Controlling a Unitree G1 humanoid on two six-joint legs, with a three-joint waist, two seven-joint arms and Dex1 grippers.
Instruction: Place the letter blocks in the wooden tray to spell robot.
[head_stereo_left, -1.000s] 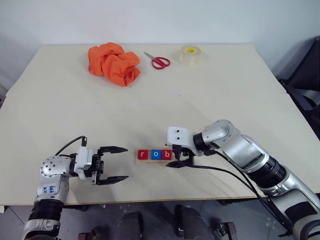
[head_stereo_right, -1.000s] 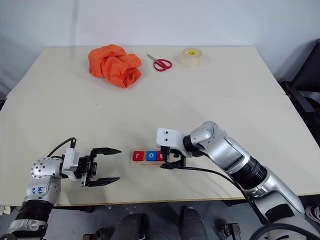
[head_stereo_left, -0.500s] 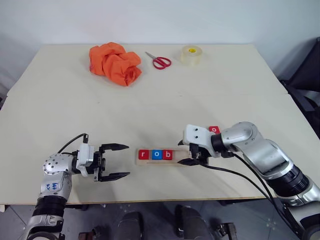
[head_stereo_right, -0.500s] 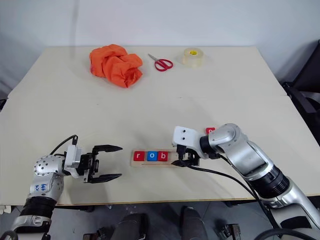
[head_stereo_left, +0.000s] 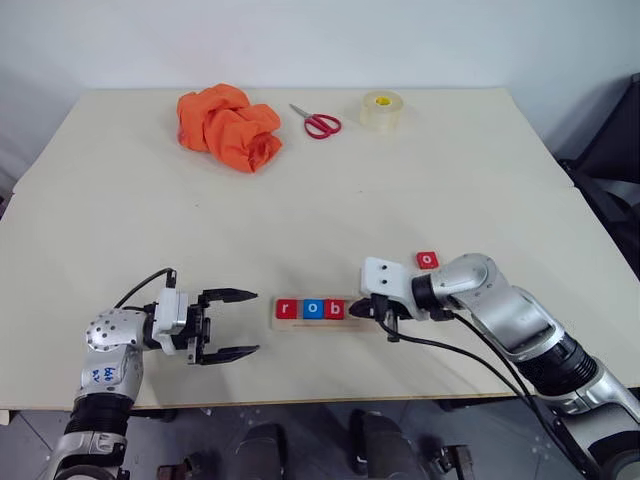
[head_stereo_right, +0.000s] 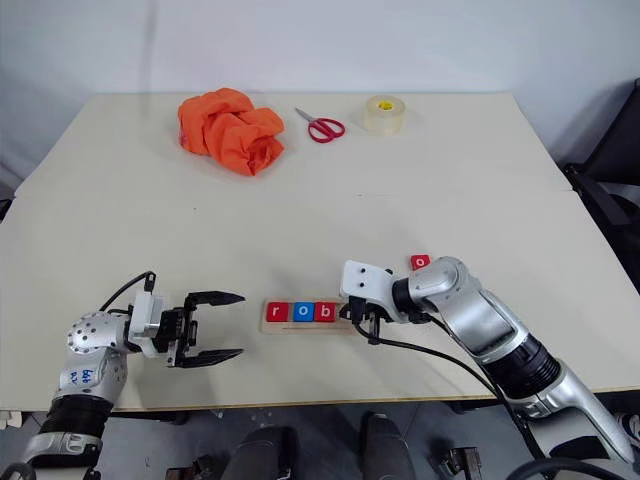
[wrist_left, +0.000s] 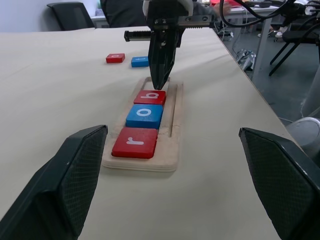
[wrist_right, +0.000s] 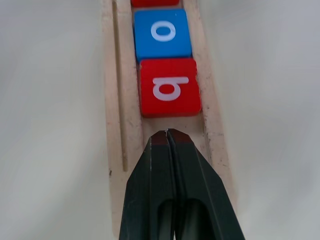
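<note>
The wooden tray (head_stereo_left: 312, 322) lies near the table's front edge. Three letter blocks sit in it side by side: red r (wrist_left: 135, 142), blue o (wrist_left: 145, 115) and red b (wrist_left: 150, 97). My right gripper (head_stereo_left: 355, 309) is shut and empty. Its tip points at the tray's bare stretch just right of the b (wrist_right: 169, 86). A loose red o block (head_stereo_left: 427, 260) lies on the table behind my right arm. In the left wrist view a blue block (wrist_left: 140, 61) lies beside a red one (wrist_left: 115, 58). My left gripper (head_stereo_left: 253, 322) is open just left of the tray, holding nothing.
At the table's far side are a crumpled orange cloth (head_stereo_left: 228, 127), red-handled scissors (head_stereo_left: 317, 122) and a roll of clear tape (head_stereo_left: 381, 110). A wide bare stretch of table (head_stereo_left: 330, 215) lies between them and the tray.
My right gripper's fingers, open over the b block a second ago, have shut empty, and the hand has drawn a little to the right. The red o block behind it now shows. The left arm stayed put.
</note>
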